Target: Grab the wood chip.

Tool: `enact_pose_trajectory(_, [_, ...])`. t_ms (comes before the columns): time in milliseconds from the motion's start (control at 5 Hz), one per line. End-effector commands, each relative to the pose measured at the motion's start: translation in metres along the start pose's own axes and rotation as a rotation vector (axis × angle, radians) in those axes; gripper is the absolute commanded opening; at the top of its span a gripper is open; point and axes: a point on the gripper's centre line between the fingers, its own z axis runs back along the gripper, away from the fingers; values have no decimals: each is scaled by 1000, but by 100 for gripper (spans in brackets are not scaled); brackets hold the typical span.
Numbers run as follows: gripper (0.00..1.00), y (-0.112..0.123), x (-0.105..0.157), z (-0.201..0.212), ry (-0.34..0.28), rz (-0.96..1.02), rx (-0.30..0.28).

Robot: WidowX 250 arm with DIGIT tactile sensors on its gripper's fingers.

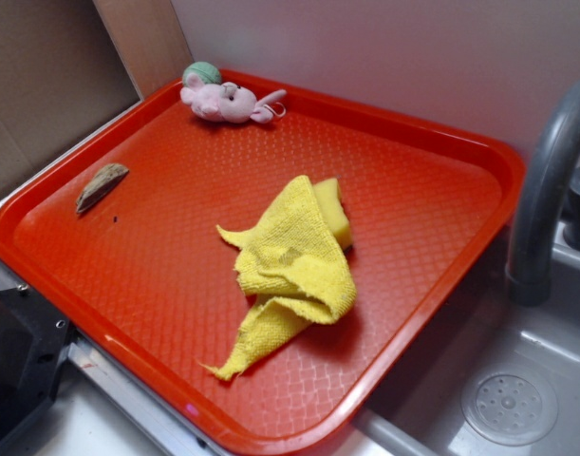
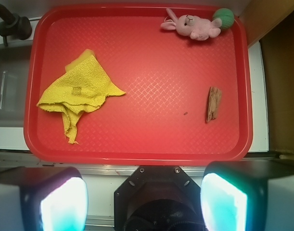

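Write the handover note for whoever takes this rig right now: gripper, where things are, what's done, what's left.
Gripper: open, empty, high above the tray's near edge.
Wood chip: lying flat on the red tray, alone, with the pink plush toy at the far edge and the yellow cloth well across the tray.
Done: nothing yet; chip untouched.
Left: move over the chip, descend, close on it, lift.

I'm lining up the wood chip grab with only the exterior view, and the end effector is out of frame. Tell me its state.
Observer: The end effector is open, fingers spread wide, with nothing between them.
Operator: Now tell me what the wrist view shows.
Observer: It looks down on the whole red plastic tray. The small tapered brown wood chip lies right of centre in that picture and is not yet between the fingers.
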Motion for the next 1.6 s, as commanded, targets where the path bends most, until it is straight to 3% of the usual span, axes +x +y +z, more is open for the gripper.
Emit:
enact_pose_trajectory(0, [100,0,0,0,0,0,0])
enact_pose_trajectory(200, [100,50,15,-33,-53,240,95])
enact_pose_trajectory(400, [100,94,14,-69,-55,477,201])
enact_pose_trajectory(600, [100,110,10,-105,-22,588,290])
enact_pose_trajectory(1400, [100,110,10,-105,-22,588,290])
